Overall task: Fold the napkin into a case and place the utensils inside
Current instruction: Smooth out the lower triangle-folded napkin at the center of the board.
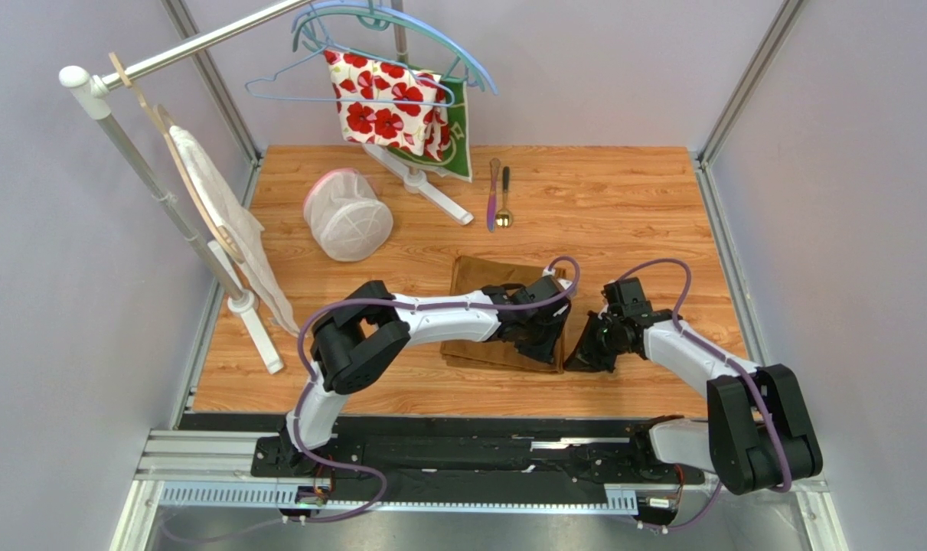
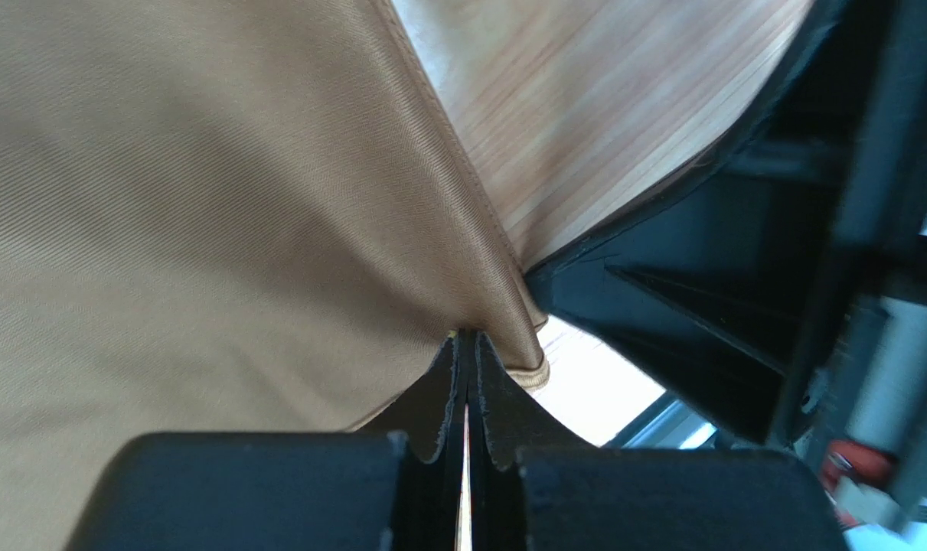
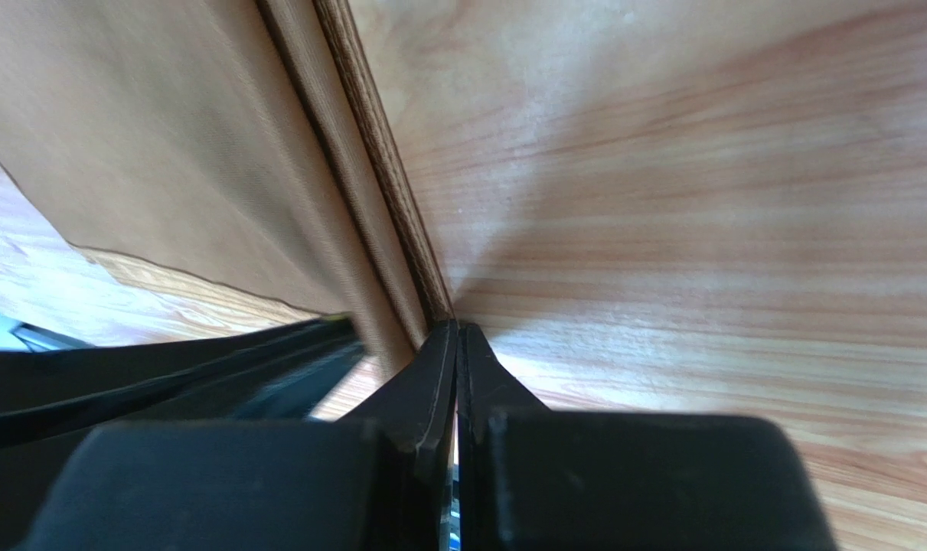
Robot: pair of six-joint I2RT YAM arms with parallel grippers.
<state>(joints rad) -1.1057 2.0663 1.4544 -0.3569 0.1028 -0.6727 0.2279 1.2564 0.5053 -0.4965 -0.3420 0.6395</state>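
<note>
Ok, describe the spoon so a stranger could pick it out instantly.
On the far side of the wooden table, two slim utensils lie side by side. The spoon is the right-hand one: dark handle, gold bowl, unlike the purple-pink knife.

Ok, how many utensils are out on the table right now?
2. The knife and the spoon lie side by side on the far part of the table, beyond the napkin, knife on the left. Part of the napkin is covered, so more could be hidden.
</note>
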